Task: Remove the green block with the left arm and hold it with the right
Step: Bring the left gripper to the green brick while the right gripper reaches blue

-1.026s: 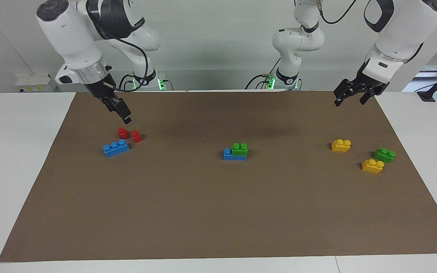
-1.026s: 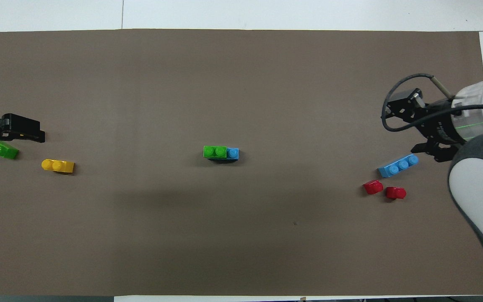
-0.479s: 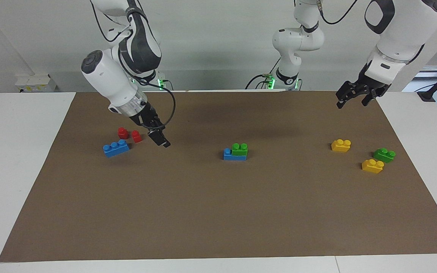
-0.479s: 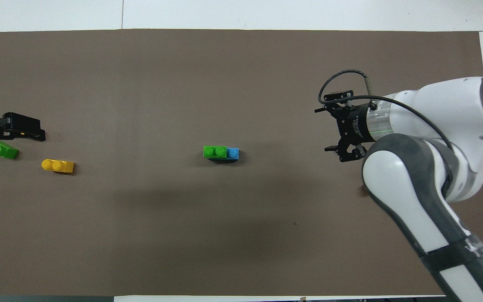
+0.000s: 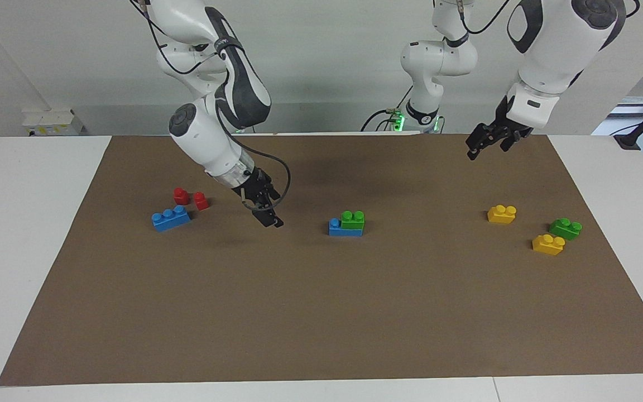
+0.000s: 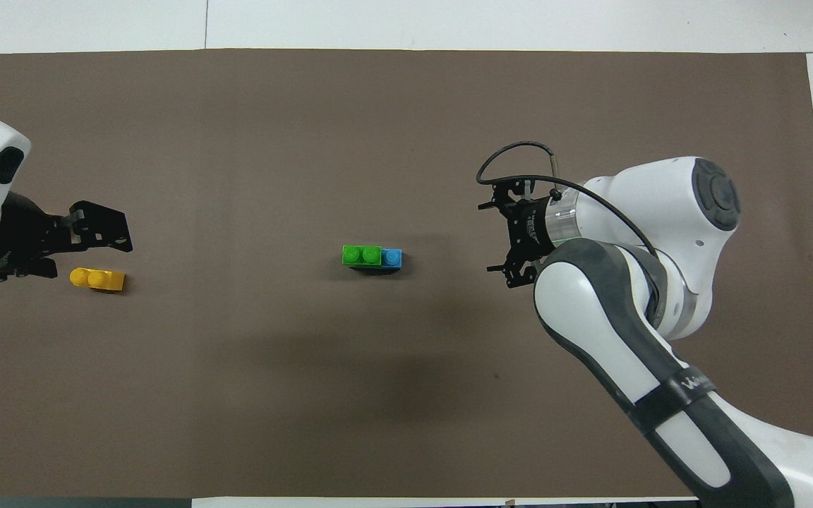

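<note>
Centrally on the worktop (image 5: pixel 355 312), the green block (image 5: pixel 353 219) sits atop a blue brick (image 5: pixel 338 228). Right gripper (image 5: pixel 270 218) (fingers spread, empty) hovers beside it; left gripper (image 5: pixel 486 142) hangs released over the mat's edge.

1. A robotics lab is showing here: two white arms are standing at a white table (image 5: pixel 31 234).
2. A brown mat (image 5: pixel 321 312) is covering the table (toy bricks lying on it).
</note>
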`<state>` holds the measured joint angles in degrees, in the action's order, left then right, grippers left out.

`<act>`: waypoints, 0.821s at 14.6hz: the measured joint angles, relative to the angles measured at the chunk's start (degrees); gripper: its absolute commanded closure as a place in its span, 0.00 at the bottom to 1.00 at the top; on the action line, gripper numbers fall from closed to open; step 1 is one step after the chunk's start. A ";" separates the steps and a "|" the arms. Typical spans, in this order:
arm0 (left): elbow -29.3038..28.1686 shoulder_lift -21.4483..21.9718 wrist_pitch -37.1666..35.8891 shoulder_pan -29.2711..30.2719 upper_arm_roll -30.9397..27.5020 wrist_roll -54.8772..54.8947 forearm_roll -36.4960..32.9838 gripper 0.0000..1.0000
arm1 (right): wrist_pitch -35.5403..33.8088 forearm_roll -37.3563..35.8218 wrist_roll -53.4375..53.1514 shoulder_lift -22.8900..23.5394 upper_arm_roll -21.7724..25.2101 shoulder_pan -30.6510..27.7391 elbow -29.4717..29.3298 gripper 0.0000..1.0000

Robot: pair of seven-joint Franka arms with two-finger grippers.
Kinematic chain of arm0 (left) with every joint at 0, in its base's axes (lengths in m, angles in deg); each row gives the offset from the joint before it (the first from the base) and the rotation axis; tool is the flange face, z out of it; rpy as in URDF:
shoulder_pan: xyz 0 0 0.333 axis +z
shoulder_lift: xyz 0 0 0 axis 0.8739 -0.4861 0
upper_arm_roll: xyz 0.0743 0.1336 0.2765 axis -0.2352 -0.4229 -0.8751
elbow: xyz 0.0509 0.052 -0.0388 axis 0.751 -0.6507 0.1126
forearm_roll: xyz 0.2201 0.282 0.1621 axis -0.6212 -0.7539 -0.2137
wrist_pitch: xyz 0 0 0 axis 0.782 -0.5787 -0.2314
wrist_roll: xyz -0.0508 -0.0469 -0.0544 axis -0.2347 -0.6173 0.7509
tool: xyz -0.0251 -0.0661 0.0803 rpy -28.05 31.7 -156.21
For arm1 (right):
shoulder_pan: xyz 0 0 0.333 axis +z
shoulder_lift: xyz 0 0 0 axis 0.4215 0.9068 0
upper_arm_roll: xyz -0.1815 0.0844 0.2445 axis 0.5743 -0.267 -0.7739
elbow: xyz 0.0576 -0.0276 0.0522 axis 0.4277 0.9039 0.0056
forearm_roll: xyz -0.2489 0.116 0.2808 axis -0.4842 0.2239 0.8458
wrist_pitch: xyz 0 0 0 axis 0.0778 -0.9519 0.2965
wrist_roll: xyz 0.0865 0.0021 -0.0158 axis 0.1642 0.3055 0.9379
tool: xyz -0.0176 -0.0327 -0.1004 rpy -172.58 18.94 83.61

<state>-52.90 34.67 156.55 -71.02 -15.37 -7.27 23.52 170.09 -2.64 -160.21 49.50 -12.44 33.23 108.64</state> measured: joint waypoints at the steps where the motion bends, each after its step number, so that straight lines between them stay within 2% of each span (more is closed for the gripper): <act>1: -1.31 0.50 0.95 -1.01 0.05 -3.04 0.21 0.00 | 0.13 0.15 -0.03 1.29 0.00 1.12 -0.01 0.00; 3: -3.37 1.39 2.40 -3.75 0.10 -12.14 0.40 0.00 | 1.05 0.26 -0.30 3.45 -0.02 2.91 -0.25 0.00; 9: -6.17 2.11 9.18 -14.43 0.37 -53.94 0.47 0.00 | 8.36 5.01 -1.25 9.32 0.01 8.19 -3.95 0.00; 12: -9.08 2.11 13.07 -19.23 0.44 -67.83 0.47 0.00 | 11.27 5.04 -2.83 12.01 0.03 10.00 -6.04 0.00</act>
<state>-61.99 36.77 169.62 -90.24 -14.93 -75.10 23.99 181.36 2.41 -163.05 61.51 -12.41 43.23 102.60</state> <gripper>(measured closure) 0.000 0.000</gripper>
